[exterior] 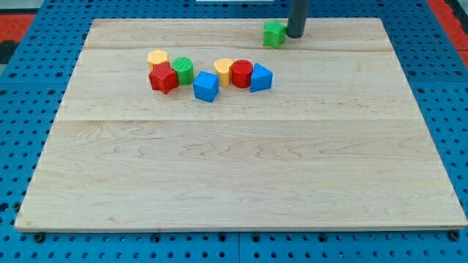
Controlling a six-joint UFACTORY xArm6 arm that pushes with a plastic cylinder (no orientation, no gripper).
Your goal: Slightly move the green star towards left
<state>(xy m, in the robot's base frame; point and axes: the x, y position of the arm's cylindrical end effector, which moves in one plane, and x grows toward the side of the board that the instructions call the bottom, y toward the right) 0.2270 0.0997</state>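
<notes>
Tip: my tip [295,35] stands near the view's top edge of the board, touching or just beside the green star's right side.
Claw: no claw on this rod, so nothing opens, closes or holds; the rod comes down from the view's top as a dark straight cylinder.
Green star: green star [274,33] sits near the view's top, right of centre, well apart from the other blocks.
Left cluster: yellow block [157,58], red star [163,78] just below it, and green cylinder [183,70] at the red star's right, all close together.
Middle: blue cube [206,87] lies just below and between the two clusters.
Right cluster: yellow heart [224,71], red cylinder [242,74] pressed to its right, then a blue block [261,77] touching the red cylinder's right side.
Board: wooden board [241,175] of pale planks rests on a blue perforated base [446,80].
</notes>
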